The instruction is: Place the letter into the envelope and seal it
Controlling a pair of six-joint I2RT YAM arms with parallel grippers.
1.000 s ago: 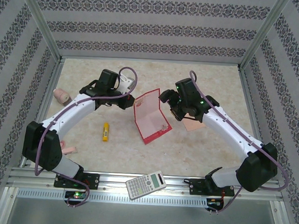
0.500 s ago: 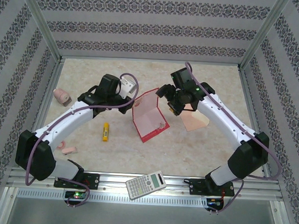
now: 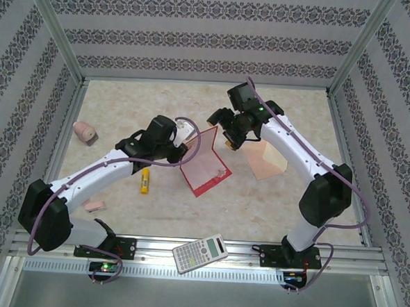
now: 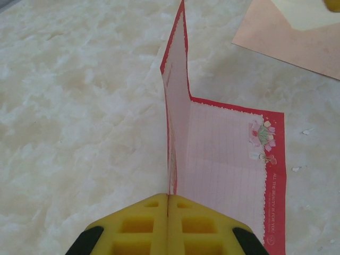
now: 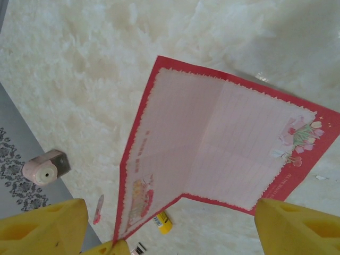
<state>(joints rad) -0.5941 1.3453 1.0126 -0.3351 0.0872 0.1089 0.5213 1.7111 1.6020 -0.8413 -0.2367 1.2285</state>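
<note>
So, biggest first: the marbled table [image 3: 124, 107] was what the letter [image 3: 207, 171] was half resting on, roughly mid-table. One half of the letter was laid flat and the other half was stood up along a crease, like an open book. The envelope [image 3: 267, 161] was lying flat just right of the letter, apart from it, with nothing tucked in yet.

The left gripper [image 4: 168, 210] was clamped tight on the near edge of the letter's raised half. The right gripper [image 3: 222, 127] was held spread wide above the letter's far edge, with nothing caught between its pads. A calculator [image 3: 199, 253] was parked well in front of the letter, a yellow tube [image 3: 145, 180] off to the letter's left, and a pink sharpener [image 5: 45, 167] further left again.

Handling-wise, the sheet would be expected to be feather-light, floppy and easily creased or torn. It's probably best pinched at an edge near the fold, not mid-sheet.

Tiny white print was spotted on the letter's red border beside the flower picture. "ALL THE BEAUTY" could just about be made out, the rest couldn't. Nothing on the calculator could be read.
</note>
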